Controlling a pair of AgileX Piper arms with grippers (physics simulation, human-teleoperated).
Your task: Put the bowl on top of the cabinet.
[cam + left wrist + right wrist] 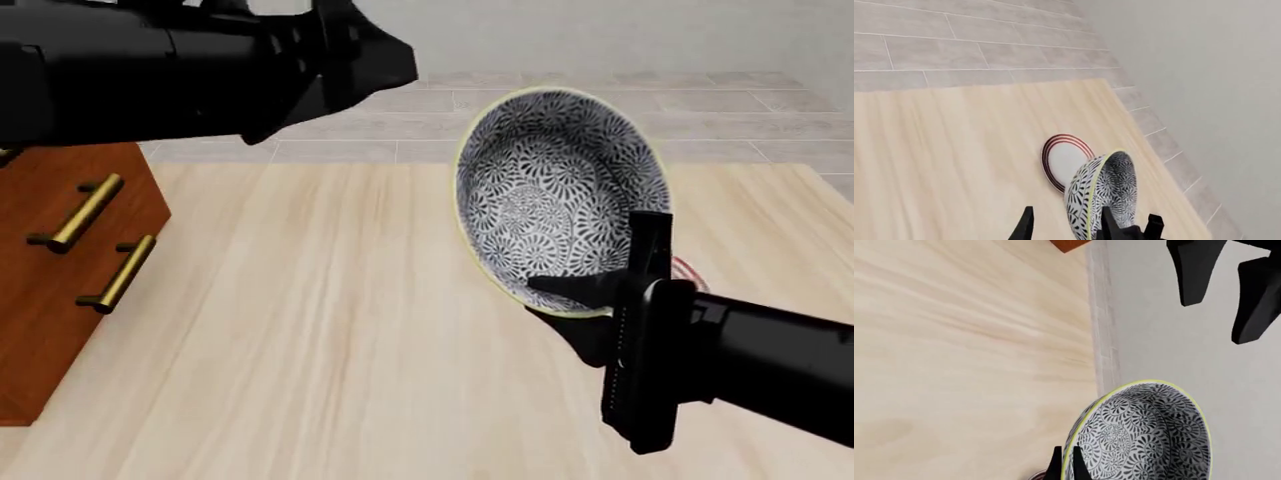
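The bowl, black-and-white floral inside with a pale yellowish rim, hangs tilted on its side above the table, its inside facing the front camera. My right gripper is shut on the bowl's lower rim, one finger inside and one outside; the right wrist view shows this pinch on the bowl. The reddish-brown cabinet with brass bar handles stands at the table's left edge. My left gripper is open and empty, high up between the cabinet and the bowl. The left wrist view shows the bowl from the side.
A flat white plate with red rings lies on the light wooden table under and behind the bowl; only a sliver of the plate shows in the front view. A grey tiled floor and a pale wall lie beyond the table.
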